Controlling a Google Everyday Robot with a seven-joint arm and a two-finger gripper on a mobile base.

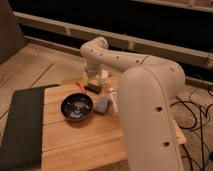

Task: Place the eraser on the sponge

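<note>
The eraser is a small dark block lying near the far edge of the wooden table. My gripper hangs above it at the end of the white arm, and I cannot make out whether there is contact. The sponge, a flat blue-grey pad, lies a little nearer the camera, to the right of the black bowl. The eraser and the sponge are apart.
A black bowl stands mid-table, left of the sponge. A white oblong item lies right of the sponge, partly behind the arm. A large dark mat lies beside the table's left edge. The forearm hides the table's right part.
</note>
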